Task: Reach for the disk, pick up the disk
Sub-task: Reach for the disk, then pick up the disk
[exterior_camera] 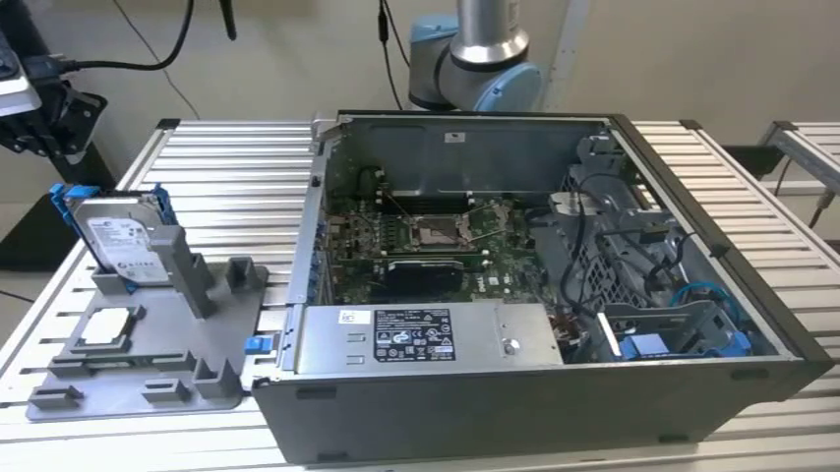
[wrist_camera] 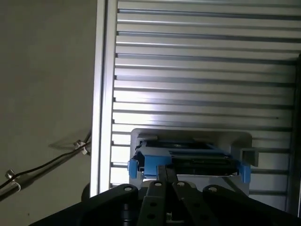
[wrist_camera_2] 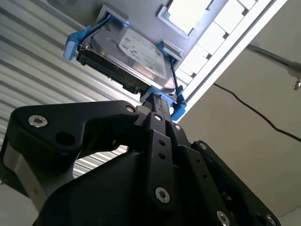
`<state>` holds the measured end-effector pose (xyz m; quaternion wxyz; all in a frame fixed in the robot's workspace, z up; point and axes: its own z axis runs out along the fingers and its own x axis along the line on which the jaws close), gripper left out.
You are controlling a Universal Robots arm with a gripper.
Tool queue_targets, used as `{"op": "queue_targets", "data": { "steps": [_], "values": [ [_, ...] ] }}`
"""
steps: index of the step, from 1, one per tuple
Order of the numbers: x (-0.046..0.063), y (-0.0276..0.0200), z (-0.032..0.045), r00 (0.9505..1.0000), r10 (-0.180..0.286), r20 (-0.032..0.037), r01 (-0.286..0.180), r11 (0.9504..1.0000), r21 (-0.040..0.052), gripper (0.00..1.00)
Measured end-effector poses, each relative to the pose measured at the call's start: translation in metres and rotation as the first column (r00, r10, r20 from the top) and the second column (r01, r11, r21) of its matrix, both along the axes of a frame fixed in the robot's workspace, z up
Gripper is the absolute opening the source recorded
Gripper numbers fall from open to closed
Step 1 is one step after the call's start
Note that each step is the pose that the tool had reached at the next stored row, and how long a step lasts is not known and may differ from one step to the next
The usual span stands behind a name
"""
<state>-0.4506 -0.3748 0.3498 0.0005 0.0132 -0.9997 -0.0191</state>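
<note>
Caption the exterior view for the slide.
Disk upright in the grey fixture at the exterior view's left, beside the open computer case on the slatted table.

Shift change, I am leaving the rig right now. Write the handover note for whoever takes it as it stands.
Gripper: pointed at the disk, close to its blue frame in both wrist views; contact cannot be told.
Disk: standing on edge in the grey holder on the slatted table, at the exterior view's left of the open computer case.
Done: the reach is about complete.
Left: the pickup; the disk is not yet out of the holder.
</note>
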Motion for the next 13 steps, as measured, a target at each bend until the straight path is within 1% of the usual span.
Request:
{"op": "queue_targets", "data": {
  "steps": [3, 5, 7, 8, 13],
  "values": [
    [0.000, -0.0012, -0.0001, 1.0000, 0.000, 0.0001, 0.000, 1.0000, 0.0001, 0.00],
    [0.000, -0.0044, -0.0002, 1.0000, 0.000, 0.0000, 0.000, 1.0000, 0.0001, 0.00],
    [0.000, -0.0092, -0.0002, 1.0000, 0.000, -0.0002, 0.000, 1.0000, 0.0006, 0.00],
    [0.000, -0.0109, -0.0003, 1.0000, 0.000, -0.0001, 0.000, 1.0000, 0.0014, 0.00],
    [0.000, -0.0110, -0.0002, 1.0000, 0.000, -0.0002, 0.000, 1.0000, 0.0021, 0.00]
  ]
}}
